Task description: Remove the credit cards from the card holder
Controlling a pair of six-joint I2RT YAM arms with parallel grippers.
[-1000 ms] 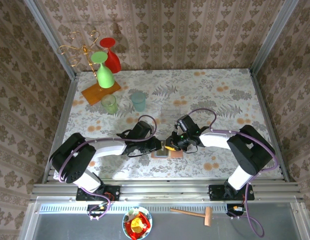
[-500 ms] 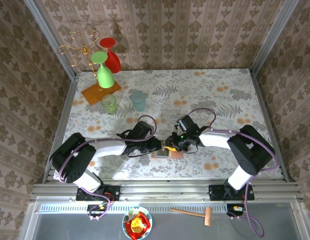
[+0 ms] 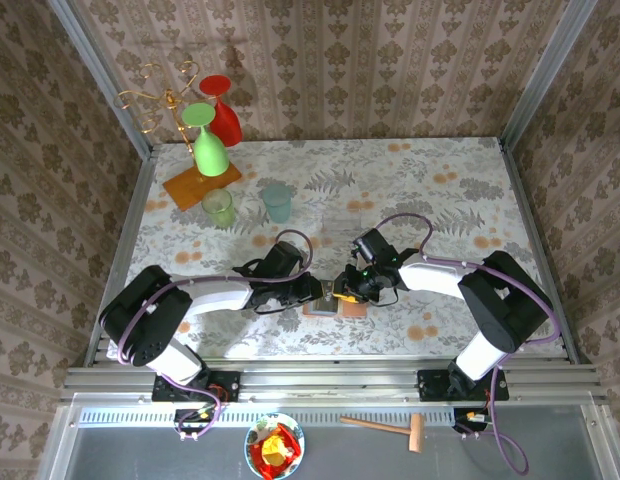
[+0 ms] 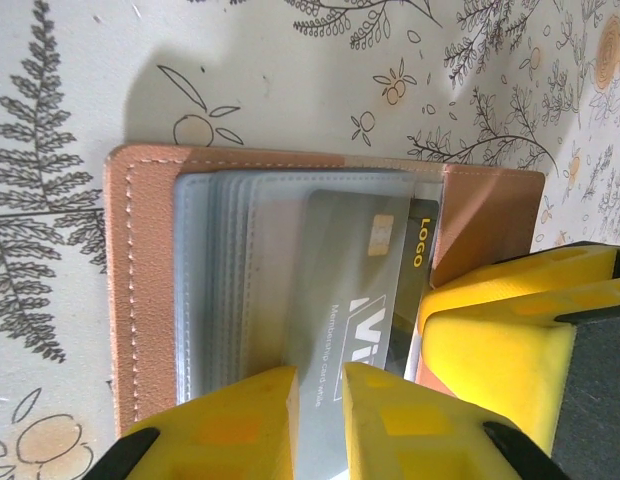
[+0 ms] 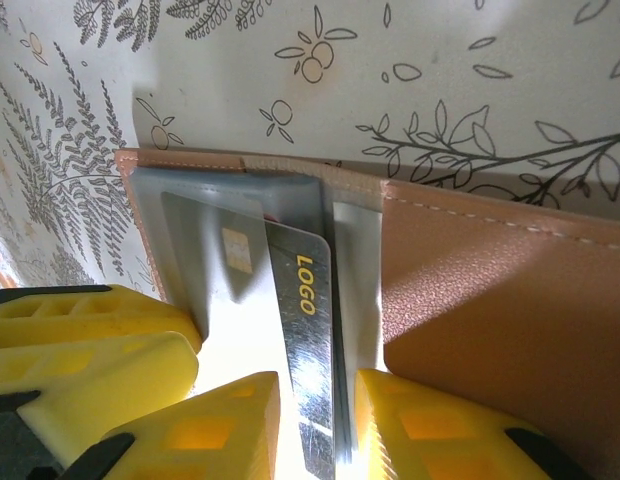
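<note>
The salmon card holder (image 4: pixel 140 280) lies open on the flowered table, between both grippers (image 3: pixel 353 309). A dark credit card (image 4: pixel 370 290) with a gold chip and "LOGO" print sticks part way out of its clear inner sleeves. My left gripper (image 4: pixel 320 420) is part open over the sleeve stack at the holder's near edge. My right gripper (image 5: pixel 318 425) comes in from the other side. Its yellow fingers (image 5: pixel 430 430) stand slightly apart, and the card (image 5: pixel 305 330) lies slanted between them. The holder's leather flap (image 5: pixel 490 290) lies just to their right.
At the back left stands a glass rack with an orange base (image 3: pixel 195 188), holding a green glass (image 3: pixel 210 150) and a red glass (image 3: pixel 223 120). Two small tumblers (image 3: pixel 218 205) (image 3: pixel 277 200) stand near it. The right half of the table (image 3: pixel 470 200) is bare.
The right gripper's jaws have widened a little around the card. Both arms have stayed almost still at the holder.
</note>
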